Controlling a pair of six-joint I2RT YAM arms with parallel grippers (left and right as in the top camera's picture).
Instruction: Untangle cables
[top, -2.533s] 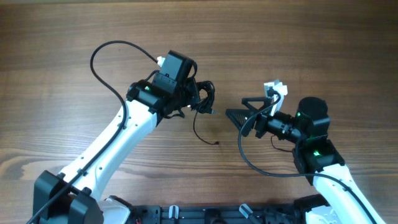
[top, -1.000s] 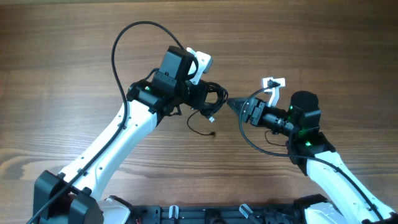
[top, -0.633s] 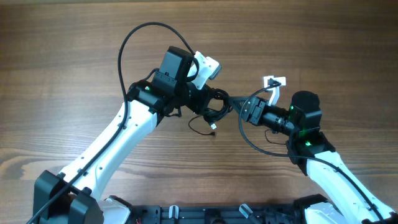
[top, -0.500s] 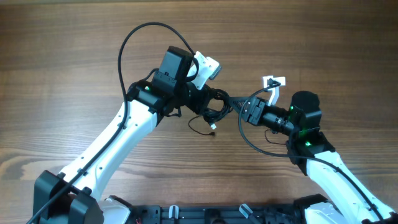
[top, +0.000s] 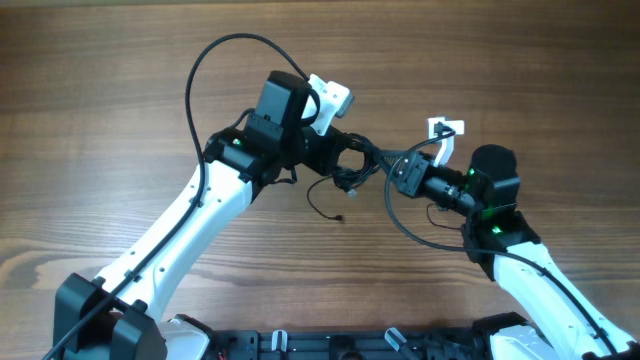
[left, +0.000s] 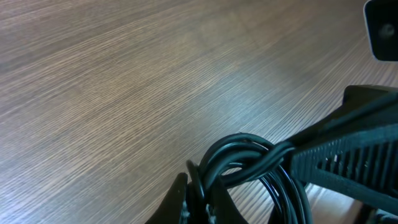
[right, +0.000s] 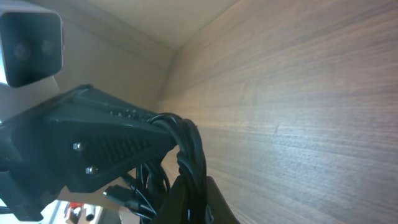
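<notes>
Left pincer (top: 338, 157) and right pincer (top: 377, 164) are both clamped on the cables (top: 351, 178), a bunched black knot held between them over the table (top: 520, 60), with 1 thin strand trailing below.

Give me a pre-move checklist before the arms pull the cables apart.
1. Left end effector shut on the cables: ok.
2. Right end effector shut on the cables: ok.
3. Each grips a different strand: cannot tell.
4. Loose strand trailing below, free of both arms: ok.
5. Cables lifted off the table: ok.
</notes>
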